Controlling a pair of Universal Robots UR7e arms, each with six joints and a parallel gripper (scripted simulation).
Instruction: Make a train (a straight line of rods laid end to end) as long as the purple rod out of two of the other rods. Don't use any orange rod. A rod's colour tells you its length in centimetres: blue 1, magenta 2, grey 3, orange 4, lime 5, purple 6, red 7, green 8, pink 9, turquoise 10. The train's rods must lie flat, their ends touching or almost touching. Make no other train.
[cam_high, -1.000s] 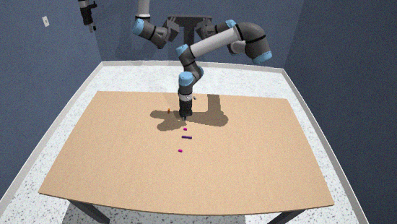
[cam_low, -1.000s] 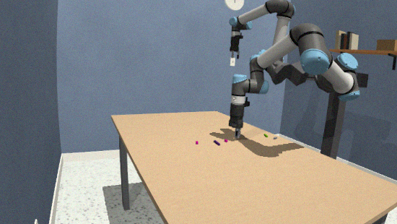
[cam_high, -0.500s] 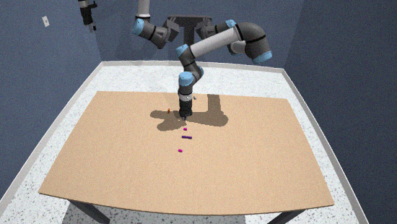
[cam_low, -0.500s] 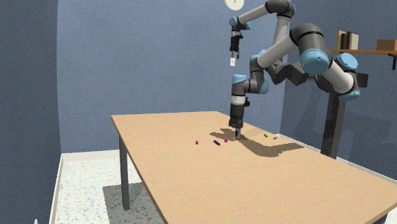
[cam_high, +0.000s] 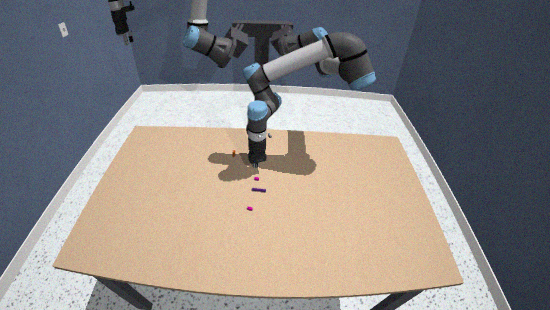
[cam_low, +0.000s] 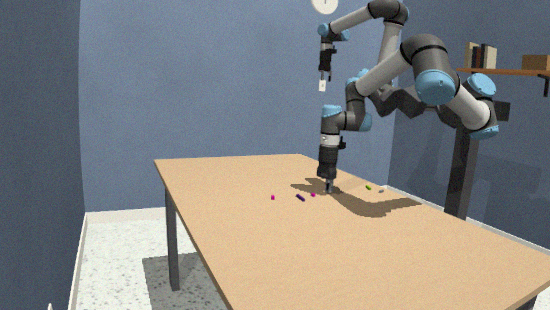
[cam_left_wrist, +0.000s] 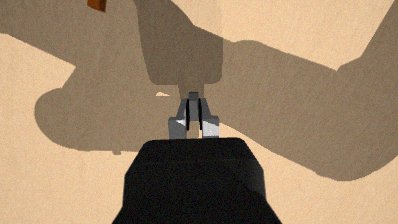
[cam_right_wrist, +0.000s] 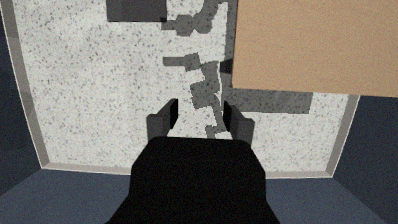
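Observation:
The purple rod (cam_high: 258, 190) (cam_low: 300, 197) lies flat near the table's middle. One magenta rod (cam_high: 256, 178) (cam_low: 313, 194) lies close behind it, another magenta rod (cam_high: 249, 208) (cam_low: 272, 197) in front. A lime rod (cam_low: 368, 187) and a grey rod (cam_high: 270, 135) (cam_low: 381, 191) lie near the back edge. An orange rod (cam_high: 233, 153) (cam_left_wrist: 97, 5) lies left of my left gripper in the top view. My left gripper (cam_high: 255, 165) (cam_low: 328, 191) (cam_left_wrist: 194, 108) is shut on a second grey rod, low over the table behind the nearer magenta rod. My right gripper (cam_right_wrist: 200, 109) is open and empty, high beyond the table.
The wooden table (cam_high: 325, 235) (cam_low: 350, 250) (cam_right_wrist: 320, 45) carries the rods. The left arm reaches over its back edge and its shadow falls around the left gripper. The right arm is raised away from the table, near the wall.

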